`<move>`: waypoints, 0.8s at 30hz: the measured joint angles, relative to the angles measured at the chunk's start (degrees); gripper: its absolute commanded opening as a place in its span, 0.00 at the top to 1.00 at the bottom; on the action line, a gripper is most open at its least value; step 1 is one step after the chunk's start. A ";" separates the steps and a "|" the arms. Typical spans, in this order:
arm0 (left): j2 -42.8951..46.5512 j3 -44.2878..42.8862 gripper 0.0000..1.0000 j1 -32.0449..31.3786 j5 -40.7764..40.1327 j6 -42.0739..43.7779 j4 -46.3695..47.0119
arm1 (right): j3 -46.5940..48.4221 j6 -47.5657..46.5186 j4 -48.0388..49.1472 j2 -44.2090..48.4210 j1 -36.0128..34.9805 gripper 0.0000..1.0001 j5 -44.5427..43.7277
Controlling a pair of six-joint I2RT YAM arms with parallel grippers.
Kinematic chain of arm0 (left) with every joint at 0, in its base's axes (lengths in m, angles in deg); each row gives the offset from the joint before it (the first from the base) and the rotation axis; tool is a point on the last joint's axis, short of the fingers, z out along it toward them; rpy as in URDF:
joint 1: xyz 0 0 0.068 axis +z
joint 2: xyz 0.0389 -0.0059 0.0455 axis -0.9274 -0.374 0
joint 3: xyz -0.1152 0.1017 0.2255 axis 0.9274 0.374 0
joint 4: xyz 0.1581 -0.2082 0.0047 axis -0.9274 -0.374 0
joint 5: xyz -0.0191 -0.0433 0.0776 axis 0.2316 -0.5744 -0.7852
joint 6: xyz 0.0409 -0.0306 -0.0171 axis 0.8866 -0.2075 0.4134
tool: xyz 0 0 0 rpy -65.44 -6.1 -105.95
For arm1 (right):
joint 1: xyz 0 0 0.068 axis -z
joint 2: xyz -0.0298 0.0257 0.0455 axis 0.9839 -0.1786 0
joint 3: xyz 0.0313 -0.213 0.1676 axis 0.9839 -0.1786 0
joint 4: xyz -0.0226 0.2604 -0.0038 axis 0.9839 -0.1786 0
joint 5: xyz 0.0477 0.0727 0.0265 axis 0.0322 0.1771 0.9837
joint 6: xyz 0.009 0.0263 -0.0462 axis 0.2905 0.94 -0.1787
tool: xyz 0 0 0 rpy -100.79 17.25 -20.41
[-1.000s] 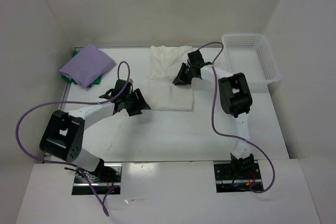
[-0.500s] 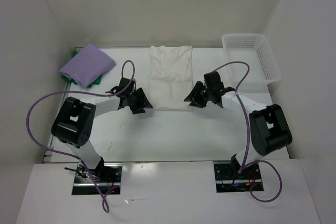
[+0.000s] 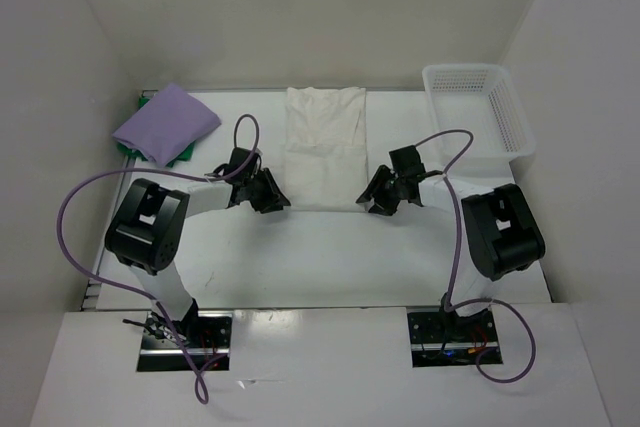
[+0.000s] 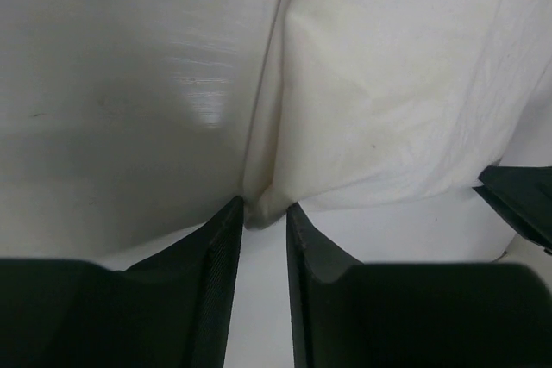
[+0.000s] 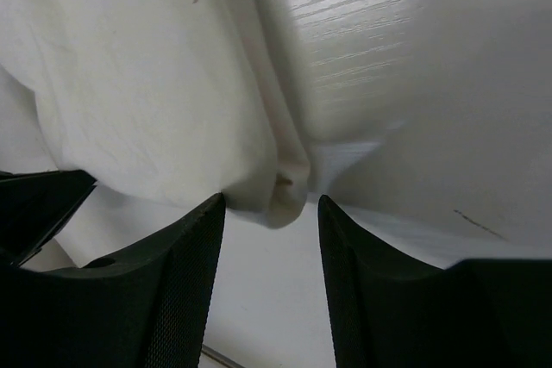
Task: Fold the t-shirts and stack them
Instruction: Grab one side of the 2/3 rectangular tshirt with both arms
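Soft, creased cream-white t-shirt (image 3: pixel 322 152), long rectangle on smooth white table (image 3: pixel 300 257)

White table (image 3: pixel 300 257) holding laundry.
Cream shirt (image 3: pixel 322 147) spread flat at far centre; green shirt (image 3: pixel 141 104) far left, purple shirt (image 3: pixel 165 122) atop it; white basket (image 3: pixel 505 112) far right.

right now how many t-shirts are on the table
3: cream-white t-shirt mid-table, lavender t-shirt at the far left corner, green t-shirt mostly hidden under it.
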State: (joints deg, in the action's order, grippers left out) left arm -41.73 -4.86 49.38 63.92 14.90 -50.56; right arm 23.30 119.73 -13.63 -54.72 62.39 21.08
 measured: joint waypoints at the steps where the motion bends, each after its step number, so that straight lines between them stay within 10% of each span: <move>1: -0.11 0.00 0.68 0.00 0.00 0.04 0.04 | 0.00 -0.02 0.00 -0.63 0.02 0.48 -0.09; 12: -1.07 0.00 1.00 0.00 0.22 0.35 0.94 | -0.02 0.28 2.36 -3.74 0.11 0.95 0.94; 24: 19.30 8.37 1.00 0.31 9.03 4.90 -16.65 | -11.87 5.77 -7.54 22.18 -5.09 1.00 1.95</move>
State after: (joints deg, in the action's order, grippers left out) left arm -22.43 3.51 49.69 72.95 19.80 -67.22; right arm 11.43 125.50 -21.17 -32.54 57.29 23.02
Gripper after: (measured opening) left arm 0.010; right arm 0.030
